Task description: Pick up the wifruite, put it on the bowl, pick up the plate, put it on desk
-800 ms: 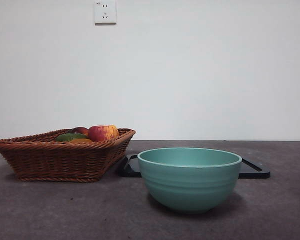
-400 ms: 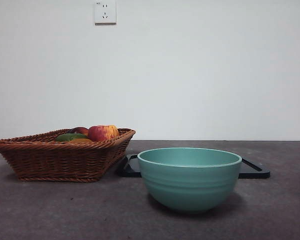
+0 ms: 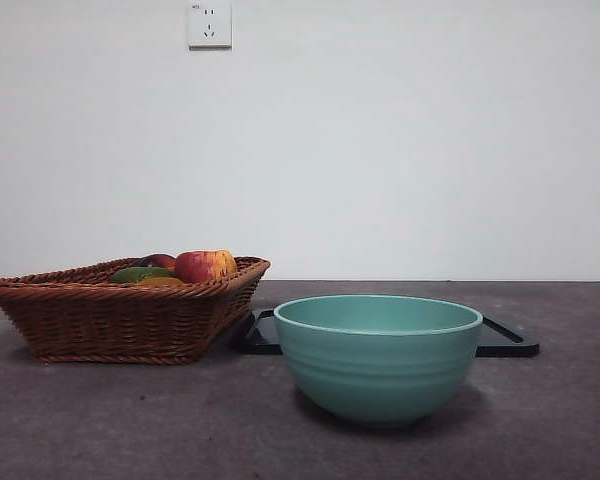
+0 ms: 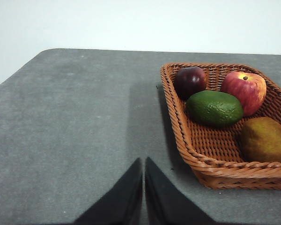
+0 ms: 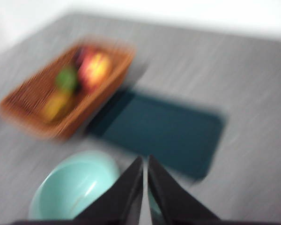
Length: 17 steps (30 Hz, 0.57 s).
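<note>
Nothing has shifted on the table. Wifruite (image 4: pixel 264 139) lies in basket (image 4: pixel 215 164), beside green fruit (image 4: pixel 214 108). Left gripper (image 4: pixel 144 187) and right gripper (image 5: pixel 145 187) both pressed together, hovering. Bowl (image 3: pixel 378 355) empty. Risk: grabbing the neighbouring fruit, since they crowd.

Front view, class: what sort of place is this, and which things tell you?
Probably an indoor test bench, not a home kitchen: a bare white wall with a socket, a plain grey desk, and only staged props, a fruit basket and a bowl.
</note>
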Each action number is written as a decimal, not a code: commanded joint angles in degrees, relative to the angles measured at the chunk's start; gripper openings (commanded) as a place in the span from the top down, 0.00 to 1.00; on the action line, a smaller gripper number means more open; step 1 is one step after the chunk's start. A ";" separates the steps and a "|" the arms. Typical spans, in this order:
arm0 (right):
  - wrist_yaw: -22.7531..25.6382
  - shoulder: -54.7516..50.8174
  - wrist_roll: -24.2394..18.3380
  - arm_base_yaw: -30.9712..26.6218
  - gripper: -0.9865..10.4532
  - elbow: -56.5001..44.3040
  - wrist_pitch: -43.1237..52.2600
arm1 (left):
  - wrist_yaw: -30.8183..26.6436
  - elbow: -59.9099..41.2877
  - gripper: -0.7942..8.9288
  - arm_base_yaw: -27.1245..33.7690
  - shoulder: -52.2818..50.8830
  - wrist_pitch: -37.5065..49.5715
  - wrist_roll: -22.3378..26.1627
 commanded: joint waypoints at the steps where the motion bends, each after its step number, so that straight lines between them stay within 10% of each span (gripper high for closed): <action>1: 0.13 -1.97 -5.14 -5.62 0.91 -2.51 6.54 | -0.11 -1.18 0.91 0.15 -0.09 -0.48 -0.11; 17: 0.39 -19.80 -7.67 -25.73 0.91 -29.16 30.69 | -0.11 -1.18 0.91 0.15 -0.09 -0.48 -0.11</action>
